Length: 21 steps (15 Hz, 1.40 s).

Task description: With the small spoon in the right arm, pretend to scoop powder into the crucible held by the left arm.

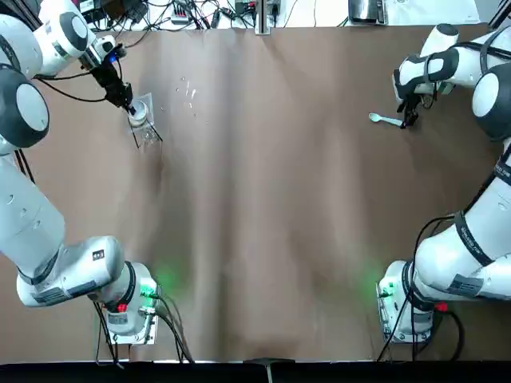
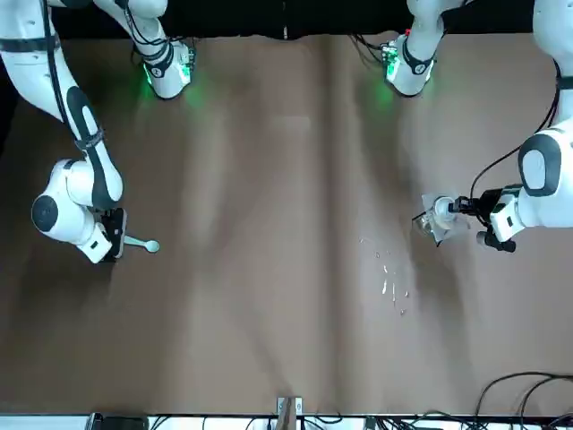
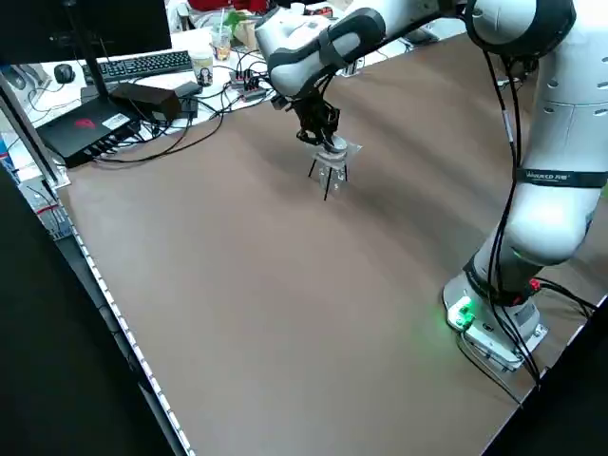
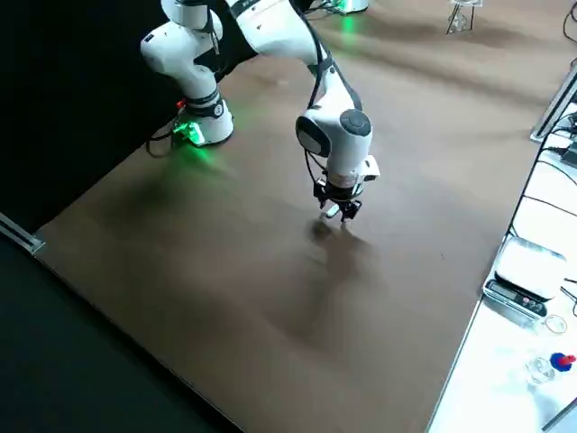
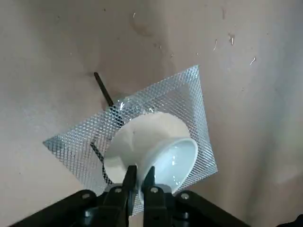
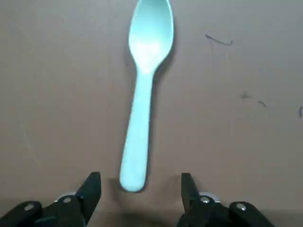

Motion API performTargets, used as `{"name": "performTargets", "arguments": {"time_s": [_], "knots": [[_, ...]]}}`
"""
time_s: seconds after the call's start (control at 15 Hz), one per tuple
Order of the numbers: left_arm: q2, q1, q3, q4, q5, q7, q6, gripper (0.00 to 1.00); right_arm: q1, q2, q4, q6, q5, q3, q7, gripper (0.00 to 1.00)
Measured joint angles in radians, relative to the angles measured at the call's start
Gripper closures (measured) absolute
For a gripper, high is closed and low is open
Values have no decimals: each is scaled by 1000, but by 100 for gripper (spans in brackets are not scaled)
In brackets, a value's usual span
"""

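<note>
A small white crucible (image 5: pixel 156 151) sits tilted on a square wire mesh stand (image 5: pixel 189 104) at the table's far left (image 1: pixel 140 112). My left gripper (image 5: pixel 139 177) is shut on the crucible's rim (image 2: pixel 445 211). A small pale spoon (image 6: pixel 142 94) lies flat on the table at the far right (image 1: pixel 385 120), its bowl pointing away from the gripper. My right gripper (image 6: pixel 139 189) is open low over the table, its fingers either side of the handle's end without touching it (image 2: pixel 116 242).
The brown table (image 1: pixel 279 223) carries a few pale specks (image 1: pixel 190 92) near the mesh stand. Cables and desk equipment (image 1: pixel 184 12) line the far edge. Both arm bases (image 1: pixel 128 307) stand at the near edge.
</note>
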Motion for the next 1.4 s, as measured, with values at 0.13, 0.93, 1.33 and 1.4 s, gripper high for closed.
{"name": "performTargets", "arguments": {"time_s": [0.13,0.93,1.33,1.4], "knots": [[0,1,0,3,0,0,0,90,2,-18,-19,2,0,3,7,24],[-46,4,-61,10,-237,-85,-18,93,5,-24,-100,182,0,8,14,29],[-48,-6,-234,33,-354,-306,-4,93,5,-24,-103,195,0,9,14,38],[-49,-9,-263,41,-358,-352,8,93,5,-24,-103,195,0,9,14,46]]}}
